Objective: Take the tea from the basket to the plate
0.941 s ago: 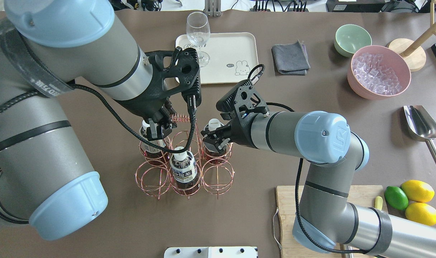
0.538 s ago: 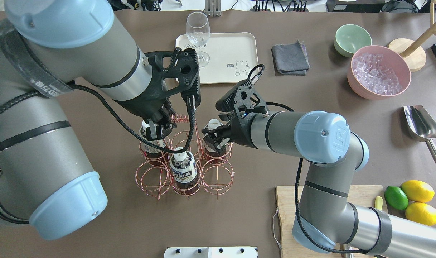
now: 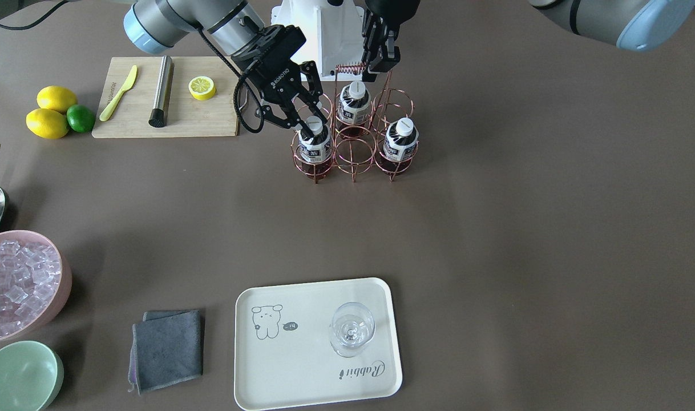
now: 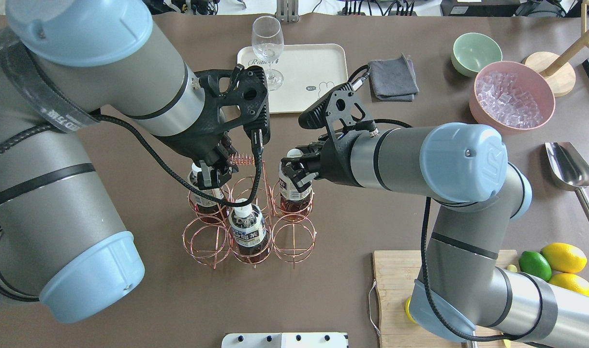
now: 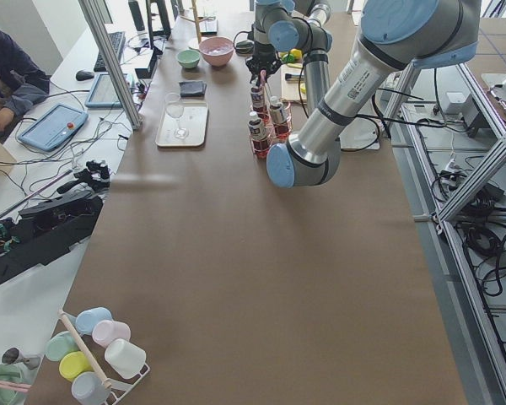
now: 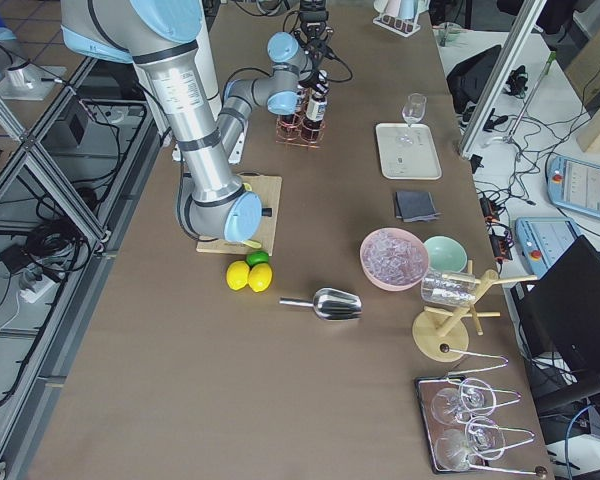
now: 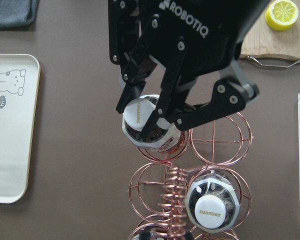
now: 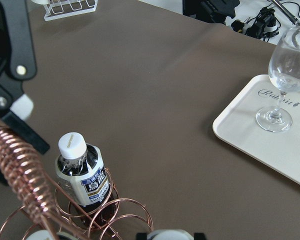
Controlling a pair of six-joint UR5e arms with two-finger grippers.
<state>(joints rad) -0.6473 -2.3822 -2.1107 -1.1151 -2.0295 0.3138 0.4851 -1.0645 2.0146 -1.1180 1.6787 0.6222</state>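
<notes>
The copper wire basket stands mid-table and holds three tea bottles. My right gripper is shut on the neck of the tea in the right far cell, raised partly out of its ring. The front view and left wrist view show the same grip. My left gripper is shut on the coiled handle. The other bottles sit in the middle near cell and the left far cell. The cream plate lies beyond the basket.
A stemmed glass stands on the plate's left far corner. A grey cloth, a green bowl and a pink bowl of ice lie to the right. A cutting board, a metal scoop and citrus fruit are at the near right.
My right gripper has risen and drawn back with the tea, lifting the bottle higher in its cell so its label shows. The left gripper and basket have not moved.
</notes>
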